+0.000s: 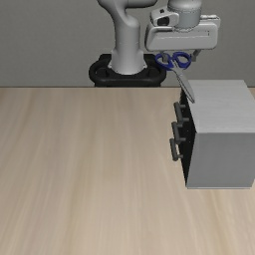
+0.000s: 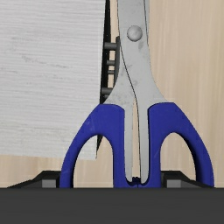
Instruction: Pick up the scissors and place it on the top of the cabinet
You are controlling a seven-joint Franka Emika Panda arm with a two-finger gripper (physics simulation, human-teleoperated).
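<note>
A: Starting from the exterior view's left, anything in the way?

B: No, just table [image 1: 80,169]. Further right, the gripper [image 1: 177,52] hangs in the air, clamped on the scissors [image 1: 182,72] at the blue handles, blades slanting down toward the cabinet [image 1: 224,110].

A: Are they over the top yet?

B: Barely. In the wrist view the scissors [image 2: 133,79] lie along the cabinet's [image 2: 52,79] drawer edge, handles over table, with most of the top off to one side.

A: So what could go wrong?

B: Let go here and I think they'd tip off the edge and fall past the drawers [image 1: 181,129]. Dropping lower first could knock the blade tip against that edge. And with the grip so far back, a quick sideways move might swing the blades in the fingers.
</note>
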